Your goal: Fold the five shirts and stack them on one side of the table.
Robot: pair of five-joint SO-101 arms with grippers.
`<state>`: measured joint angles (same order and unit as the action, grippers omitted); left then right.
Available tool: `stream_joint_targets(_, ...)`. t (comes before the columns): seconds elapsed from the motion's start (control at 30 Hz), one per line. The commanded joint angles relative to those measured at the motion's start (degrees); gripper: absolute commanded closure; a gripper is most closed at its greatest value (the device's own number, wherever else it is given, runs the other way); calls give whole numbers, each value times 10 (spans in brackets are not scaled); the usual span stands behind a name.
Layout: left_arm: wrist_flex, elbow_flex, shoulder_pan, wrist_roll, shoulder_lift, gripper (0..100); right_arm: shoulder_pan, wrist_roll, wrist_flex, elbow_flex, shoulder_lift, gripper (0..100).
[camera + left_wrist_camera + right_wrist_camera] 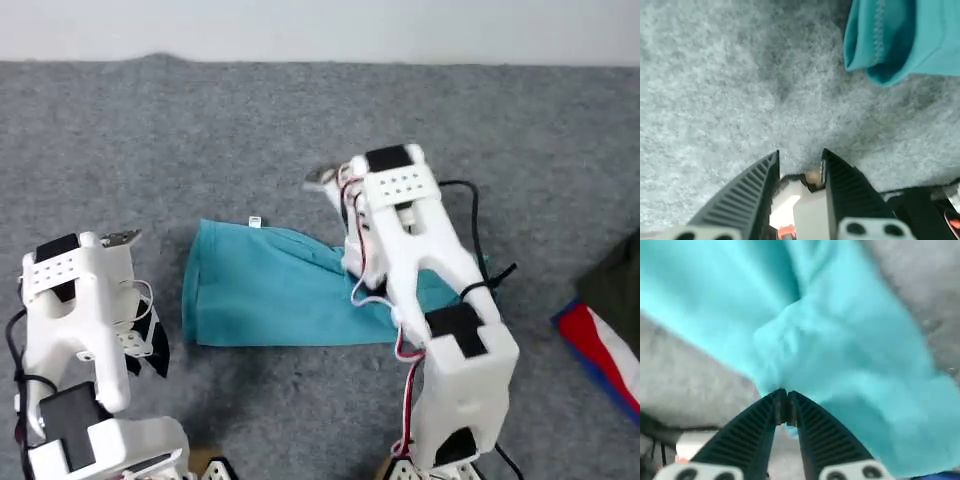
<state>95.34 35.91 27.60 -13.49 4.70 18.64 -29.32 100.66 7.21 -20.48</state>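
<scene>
Teal fabric shirt (270, 290), centre frame: right gripper (783, 396) pinching its edge, left gripper (800, 156) narrowly parted, empty; I'd fold low, evenly.

We see the teal shirt (270, 295) as soft matt cloth, the tabletop (200, 130) as rough, fuzzy grey carpet, and the left claw (800, 165) and right claw (784, 402) as ribbed matt black plastic
</scene>
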Motion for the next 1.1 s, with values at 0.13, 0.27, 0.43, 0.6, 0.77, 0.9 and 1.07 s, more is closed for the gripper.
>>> stream_joint_targets(0.13,-23,-80,-86,63,16,864,-32,18,20,-77,126,990)
stream_joint_targets(0.27,-18,-159,-141,137,5,791,-114,90,18,-3,219,990)
stream_joint_targets(0.43,-2,-205,-177,232,-102,711,-161,102,22,8,286,987)
stream_joint_targets(0.6,54,-303,-185,259,-279,706,-176,62,22,-55,312,987)
stream_joint_targets(0.77,53,-403,-157,269,-411,706,-213,27,18,-124,358,989)
stream_joint_targets(0.9,53,-453,-175,265,-470,780,-251,-9,15,-173,388,987)
stream_joint_targets(1.07,54,-466,-240,213,-483,985,-322,-33,-51,-270,407,988)
